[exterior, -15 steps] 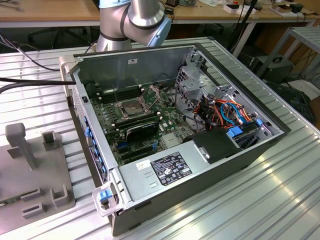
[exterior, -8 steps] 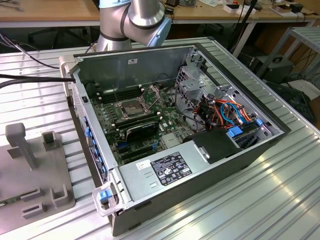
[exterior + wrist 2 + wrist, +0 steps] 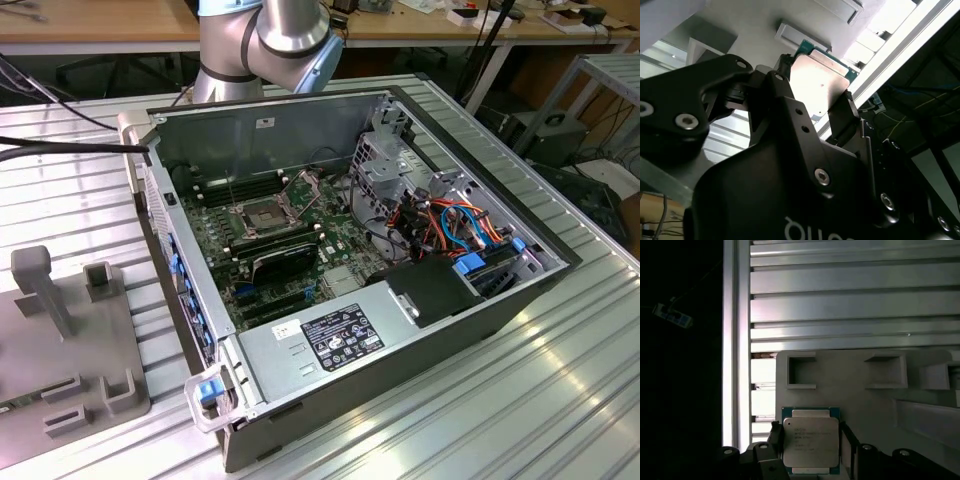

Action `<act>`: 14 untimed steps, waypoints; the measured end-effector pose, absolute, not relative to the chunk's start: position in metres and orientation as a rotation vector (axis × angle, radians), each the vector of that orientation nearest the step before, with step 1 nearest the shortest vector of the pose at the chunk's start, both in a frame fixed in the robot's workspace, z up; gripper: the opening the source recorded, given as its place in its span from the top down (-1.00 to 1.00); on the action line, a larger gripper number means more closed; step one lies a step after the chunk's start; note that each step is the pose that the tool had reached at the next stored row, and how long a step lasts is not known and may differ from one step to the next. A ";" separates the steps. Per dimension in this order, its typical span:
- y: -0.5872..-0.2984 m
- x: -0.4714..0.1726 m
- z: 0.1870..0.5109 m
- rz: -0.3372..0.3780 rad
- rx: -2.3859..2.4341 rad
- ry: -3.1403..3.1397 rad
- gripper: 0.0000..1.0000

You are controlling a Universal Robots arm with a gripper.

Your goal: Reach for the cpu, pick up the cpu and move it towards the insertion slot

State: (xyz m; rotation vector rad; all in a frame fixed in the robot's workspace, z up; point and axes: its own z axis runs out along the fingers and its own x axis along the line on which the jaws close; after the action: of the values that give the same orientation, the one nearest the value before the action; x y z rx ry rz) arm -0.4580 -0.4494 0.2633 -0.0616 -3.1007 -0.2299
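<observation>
Jaws on cpu (image 3: 811, 441) edges, over grey tray (image 3: 840, 371)

cpu (image 3: 810, 440) — in end effector (image 3: 811, 441), over holder (image 3: 850, 400)

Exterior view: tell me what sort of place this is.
Probably a robotics lab bench: an open computer case on a slotted aluminium table, a robot arm behind it, cluttered wooden desks beyond.
</observation>
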 end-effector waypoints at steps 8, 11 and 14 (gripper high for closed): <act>-0.449 -0.458 0.274 -0.255 -0.062 -3.095 -0.09; -0.449 -0.458 0.274 -0.260 -0.061 -3.094 -0.09; -0.449 -0.458 0.276 -0.260 -0.061 -3.094 -0.09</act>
State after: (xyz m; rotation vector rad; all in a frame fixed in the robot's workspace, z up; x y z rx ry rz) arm -0.4580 -0.4494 0.2758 -0.0615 -3.0939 -0.2600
